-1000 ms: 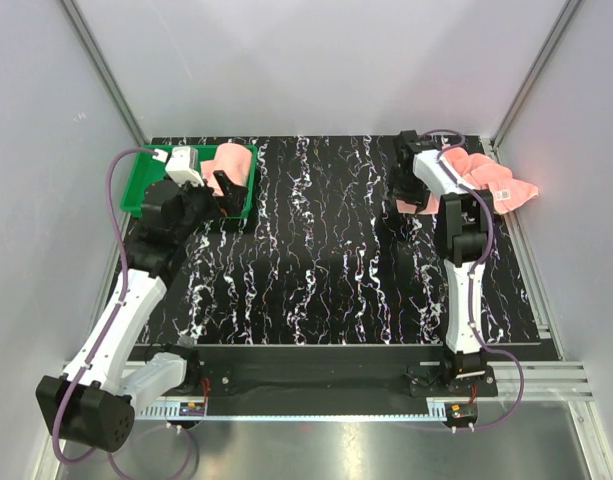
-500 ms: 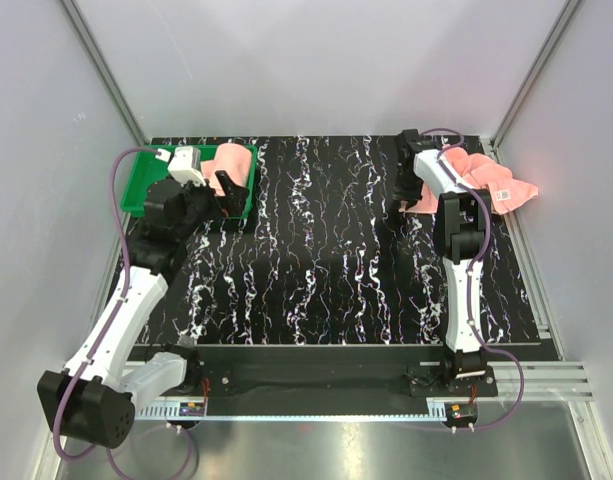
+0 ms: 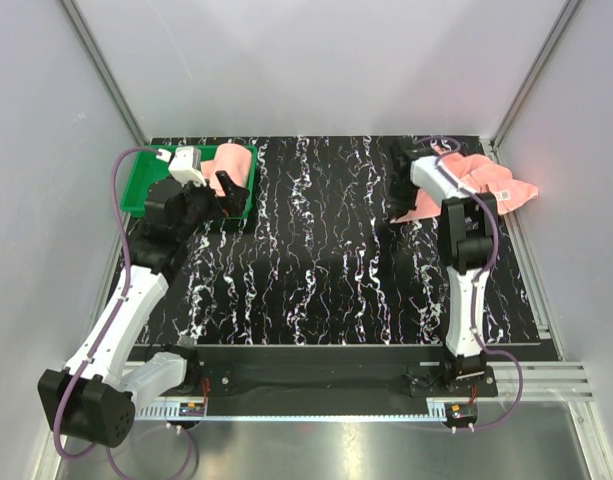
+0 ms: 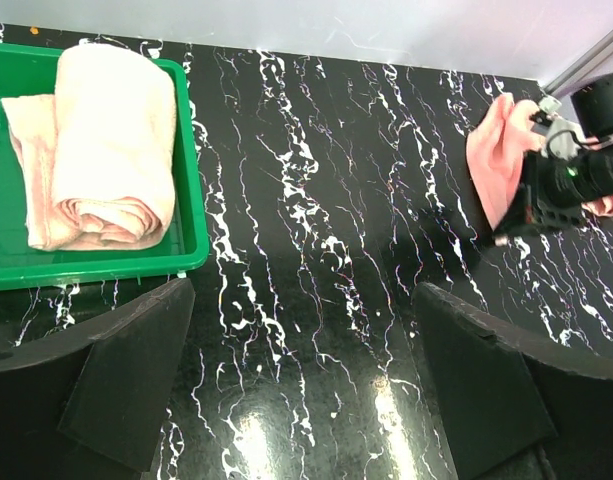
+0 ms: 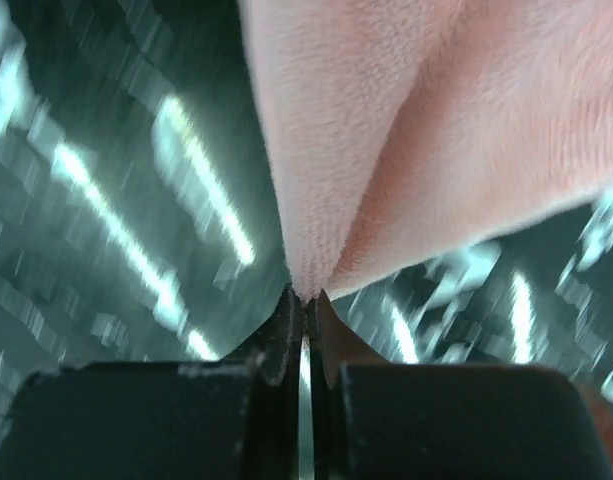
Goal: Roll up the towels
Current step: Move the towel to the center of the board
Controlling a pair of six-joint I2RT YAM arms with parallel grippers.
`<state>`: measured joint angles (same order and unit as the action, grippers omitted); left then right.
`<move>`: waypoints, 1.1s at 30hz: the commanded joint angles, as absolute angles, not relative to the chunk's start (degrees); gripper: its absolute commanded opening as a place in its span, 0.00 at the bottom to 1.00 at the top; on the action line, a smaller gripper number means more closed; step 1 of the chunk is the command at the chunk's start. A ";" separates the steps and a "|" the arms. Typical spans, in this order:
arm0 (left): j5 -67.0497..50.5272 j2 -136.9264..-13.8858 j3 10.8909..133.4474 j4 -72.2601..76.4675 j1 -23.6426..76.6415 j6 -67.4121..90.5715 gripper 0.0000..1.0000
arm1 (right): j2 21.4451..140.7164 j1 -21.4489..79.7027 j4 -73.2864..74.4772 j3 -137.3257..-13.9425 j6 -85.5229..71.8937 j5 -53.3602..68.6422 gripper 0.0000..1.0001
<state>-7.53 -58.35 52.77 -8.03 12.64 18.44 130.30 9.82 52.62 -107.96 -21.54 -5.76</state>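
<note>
One salmon-pink towel [image 3: 233,160] lies rolled in the green tray [image 3: 141,186]; the left wrist view shows this roll [image 4: 116,130] inside the tray [image 4: 192,238]. My left gripper [image 3: 212,194] hovers over the tray's front right corner, open [image 4: 306,390] with nothing between its fingers. The other towel [image 3: 486,180] lies crumpled at the back right, seen small [image 4: 494,160] in the left wrist view. My right gripper [image 3: 402,196] is shut [image 5: 308,298] on a folded edge of this towel [image 5: 406,130], drawn out to the left.
The black marbled table [image 3: 326,260] runs between the two arms. Grey walls and metal corner posts [image 3: 106,80] close in the back and sides. The crumpled towel's white label [image 3: 505,193] hangs over the table's right edge.
My right gripper has closed on the crumpled towel's left edge, and that edge now stretches out toward the left. The left arm has held still and stayed open.
</note>
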 commanded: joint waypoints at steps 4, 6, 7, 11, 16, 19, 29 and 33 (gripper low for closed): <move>-7.56 -57.31 53.88 -7.38 11.08 18.11 0.99 | 107.77 27.23 48.97 -94.59 -32.94 4.78 0.00; -7.73 -57.48 54.14 -7.56 10.37 18.19 0.99 | 105.39 31.09 42.47 -88.72 -37.86 9.38 0.20; -7.73 -57.57 54.14 -7.73 10.11 18.19 0.99 | 105.38 34.25 40.28 -87.20 -40.14 13.58 0.24; -7.03 -57.83 53.97 -7.82 9.40 17.93 0.99 | 107.49 39.72 37.87 -85.78 -39.56 15.73 0.74; -8.60 -59.50 54.22 -9.13 9.49 18.02 0.99 | 100.65 39.38 44.28 -87.71 -35.43 4.62 0.85; -8.62 -62.31 56.77 -13.61 10.45 17.75 0.99 | 96.78 35.96 51.40 -89.56 -34.63 -2.54 0.85; -7.04 -59.95 53.20 -29.97 20.37 27.33 0.93 | 88.59 24.43 57.73 -78.93 -32.52 -11.60 0.72; -5.54 -56.87 46.16 -31.11 22.94 31.80 0.93 | 91.40 24.26 56.25 -75.94 -32.17 -12.30 0.72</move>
<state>-7.18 -59.05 50.17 -28.18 21.74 27.03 88.68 23.99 54.22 -78.22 -33.45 -8.78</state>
